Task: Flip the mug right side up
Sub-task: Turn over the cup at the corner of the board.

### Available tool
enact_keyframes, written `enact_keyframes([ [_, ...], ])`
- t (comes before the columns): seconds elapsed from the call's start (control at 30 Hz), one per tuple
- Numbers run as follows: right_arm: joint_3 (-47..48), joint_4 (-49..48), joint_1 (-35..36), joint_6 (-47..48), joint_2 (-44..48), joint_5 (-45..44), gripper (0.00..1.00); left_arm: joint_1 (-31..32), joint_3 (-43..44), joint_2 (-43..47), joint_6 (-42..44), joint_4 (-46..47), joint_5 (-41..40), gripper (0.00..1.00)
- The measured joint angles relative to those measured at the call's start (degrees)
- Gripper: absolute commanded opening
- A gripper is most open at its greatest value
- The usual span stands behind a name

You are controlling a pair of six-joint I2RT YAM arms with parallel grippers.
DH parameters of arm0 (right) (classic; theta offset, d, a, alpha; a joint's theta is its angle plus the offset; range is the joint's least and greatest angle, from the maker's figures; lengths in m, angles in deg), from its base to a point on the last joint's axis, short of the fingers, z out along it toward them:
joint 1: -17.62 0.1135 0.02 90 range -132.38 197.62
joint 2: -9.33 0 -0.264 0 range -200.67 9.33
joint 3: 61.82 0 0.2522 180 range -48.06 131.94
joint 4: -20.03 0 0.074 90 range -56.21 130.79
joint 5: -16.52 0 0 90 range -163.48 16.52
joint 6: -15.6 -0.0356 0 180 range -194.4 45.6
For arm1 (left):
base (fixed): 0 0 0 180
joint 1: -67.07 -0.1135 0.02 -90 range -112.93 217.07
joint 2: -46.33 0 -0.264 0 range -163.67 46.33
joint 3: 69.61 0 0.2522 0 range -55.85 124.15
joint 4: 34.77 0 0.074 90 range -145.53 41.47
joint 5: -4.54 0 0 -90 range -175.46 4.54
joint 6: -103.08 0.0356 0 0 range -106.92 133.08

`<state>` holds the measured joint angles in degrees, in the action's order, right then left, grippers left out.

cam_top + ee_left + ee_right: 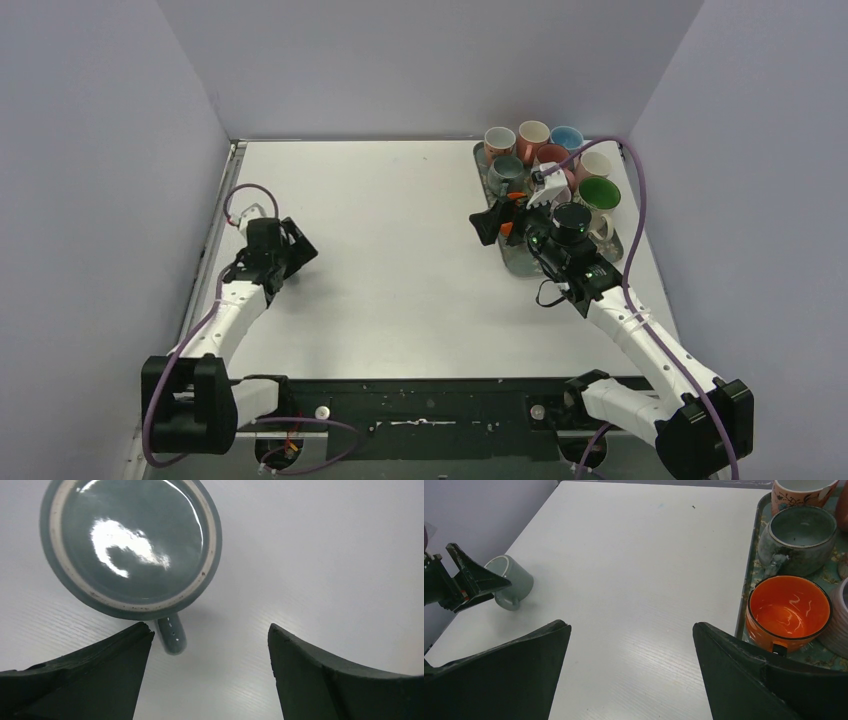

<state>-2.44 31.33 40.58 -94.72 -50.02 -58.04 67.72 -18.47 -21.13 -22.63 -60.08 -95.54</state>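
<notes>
The mug (131, 545) is grey-blue and stands on the white table with its bottom up, showing a glossy recessed base inside a pale unglazed ring. Its handle (171, 635) points toward my left gripper (209, 630). The handle lies between the open fingers, close beside the left finger (100, 670) without being pinched. In the right wrist view the mug (516, 582) sits far left, partly behind my left gripper's fingers (471, 577). From above, my left gripper (285, 255) hides the mug. My right gripper (630, 626) hangs open and empty by the tray.
A tray (749, 565) at the back right holds several mugs, among them an orange one (786, 607) and a grey round one (796, 537). My right gripper (495, 222) hovers at the tray's (480, 160) left edge. Walls enclose the table on three sides.
</notes>
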Motion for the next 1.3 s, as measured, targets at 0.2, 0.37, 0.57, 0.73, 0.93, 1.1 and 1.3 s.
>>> enact_keyframes([
  [0.2,0.0,0.0,0.0,-0.07,0.02,0.02,1.0,4.81,1.51,-1.7,-3.85,-4.66,-4.52,0.7],
  [0.37,0.0,0.11,0.0,-0.07,0.72,0.02,1.0,4.9,1.84,-2.62,-5.55,-6.95,-7.15,0.62],
  [0.57,0.0,0.09,0.0,-0.09,1.14,0.02,1.0,6.08,3.28,-5.9,-7.69,-9.38,-10.51,0.47],
  [0.73,0.0,0.04,-0.04,-0.09,1.14,0.02,1.0,6.58,4.46,-7.87,-8.37,-10.12,-12.59,0.39],
  [0.93,0.0,0.04,-0.04,-0.07,1.11,0.02,1.0,6.56,4.5,-8.79,-8.13,-9.68,-14.78,0.35],
  [1.1,0.0,0.11,-0.22,-0.39,0.76,-0.26,1.0,6.56,4.59,-10.56,-7.61,-8.66,-15.26,0.22],
  [1.3,0.0,0.68,-1.64,-1.25,-0.92,0.11,1.0,6.56,4.98,-11.65,-6.84,-8.15,-15.34,0.0],
])
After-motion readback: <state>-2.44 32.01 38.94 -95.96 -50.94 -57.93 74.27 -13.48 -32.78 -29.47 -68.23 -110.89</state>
